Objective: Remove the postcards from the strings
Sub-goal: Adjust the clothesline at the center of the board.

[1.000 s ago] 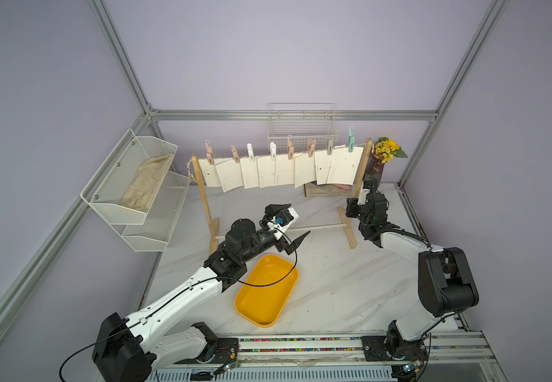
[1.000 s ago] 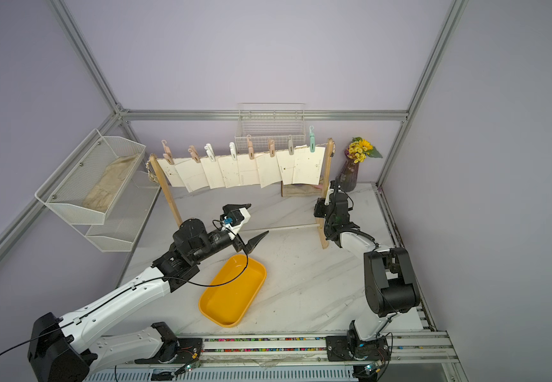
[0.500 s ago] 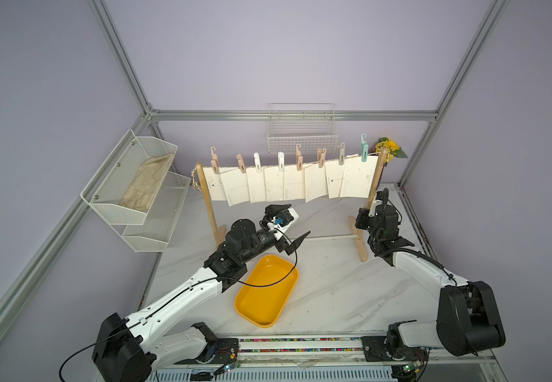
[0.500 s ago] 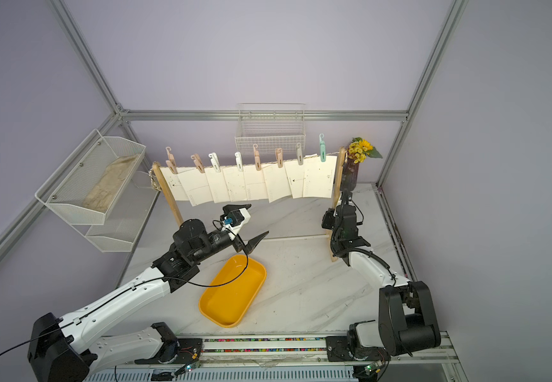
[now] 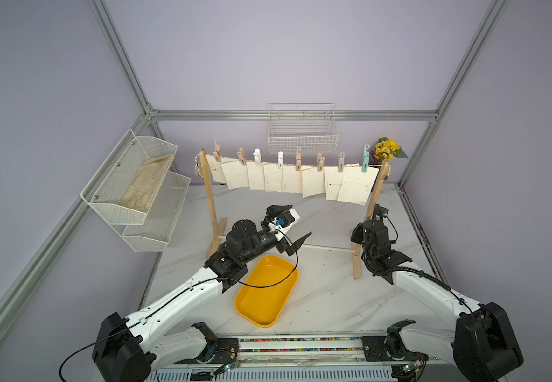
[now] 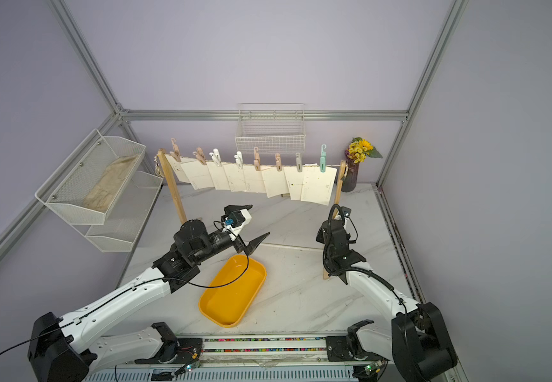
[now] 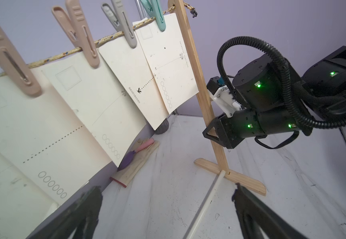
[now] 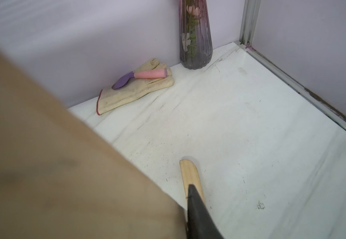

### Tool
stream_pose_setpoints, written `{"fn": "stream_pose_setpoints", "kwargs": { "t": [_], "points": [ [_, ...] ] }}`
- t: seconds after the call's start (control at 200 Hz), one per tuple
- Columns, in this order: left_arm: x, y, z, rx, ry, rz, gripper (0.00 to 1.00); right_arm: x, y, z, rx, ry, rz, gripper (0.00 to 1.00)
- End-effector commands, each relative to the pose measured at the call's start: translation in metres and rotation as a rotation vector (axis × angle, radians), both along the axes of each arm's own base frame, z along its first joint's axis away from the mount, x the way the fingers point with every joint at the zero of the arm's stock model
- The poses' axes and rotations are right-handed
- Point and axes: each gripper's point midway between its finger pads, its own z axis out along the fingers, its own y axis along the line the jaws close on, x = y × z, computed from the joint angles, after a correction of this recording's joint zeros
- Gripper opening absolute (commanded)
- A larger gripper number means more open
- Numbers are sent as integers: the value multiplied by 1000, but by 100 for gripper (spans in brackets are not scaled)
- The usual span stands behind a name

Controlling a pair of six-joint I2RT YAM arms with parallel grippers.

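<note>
About eight postcards [image 5: 287,178] hang in a row in the upper middle of both top views. Each one is fixed by a peg [image 5: 280,158] to the string [image 7: 64,54], which runs between two wooden posts. The cards overlap a little, and all of them are on the string. The right claw [image 7: 210,132] is closed narrow on the right post [image 5: 376,188], about at half of its height. In the left wrist view its dark jaws sit on both sides of the wood, right of the frame's middle. In the right wrist view the blurred post fills the left half, with one finger [image 8: 199,213] at the bottom edge. The left claw [image 5: 297,220] is wide open and holds nothing. It is in the middle of the top views, over the table [image 5: 327,297], below the cards and apart from them. A yellow tray [image 5: 244,307] lies just below it in the frame. In the left wrist view a thin white rod [image 7: 207,202] runs between its two fingers to the foot of the right post.
</note>
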Motion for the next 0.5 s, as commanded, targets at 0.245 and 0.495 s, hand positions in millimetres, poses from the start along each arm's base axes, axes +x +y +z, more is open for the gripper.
{"fn": "stream_pose_setpoints", "kwargs": {
  "t": [0.245,0.495],
  "points": [
    [-9,1,8,-25,-41,-21,100,-30,28,13,123,-44,-74,22],
    [-18,-5,14,-35,-44,-86,100,-46,15,28,91,-42,-83,72]
  ]
}}
